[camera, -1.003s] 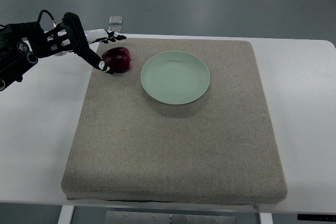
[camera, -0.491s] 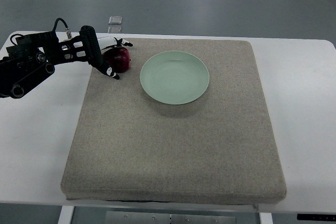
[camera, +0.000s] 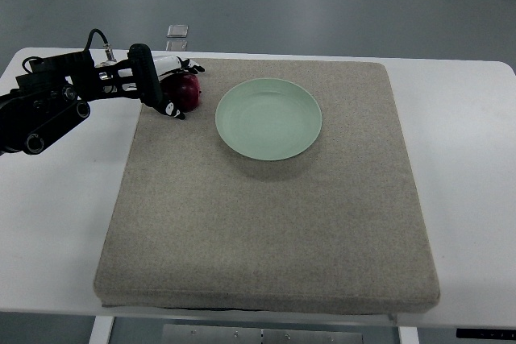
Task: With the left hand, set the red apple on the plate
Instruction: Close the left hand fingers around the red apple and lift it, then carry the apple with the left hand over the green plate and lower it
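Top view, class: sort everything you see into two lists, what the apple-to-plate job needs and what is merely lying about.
Belongs to the job:
- dark red apple
- round pale green plate
- left hand, black-fingered, around the apple

Just lying about:
- grey woven mat
- white table
- small clear object beyond the table's far edge

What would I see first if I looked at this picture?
You'd likely spot the pale green plate first, empty, toward the back of the grey mat. Just to its left sits a dark red apple near the mat's back left corner. The robot's black left hand reaches in from the left, with its fingers around the apple.
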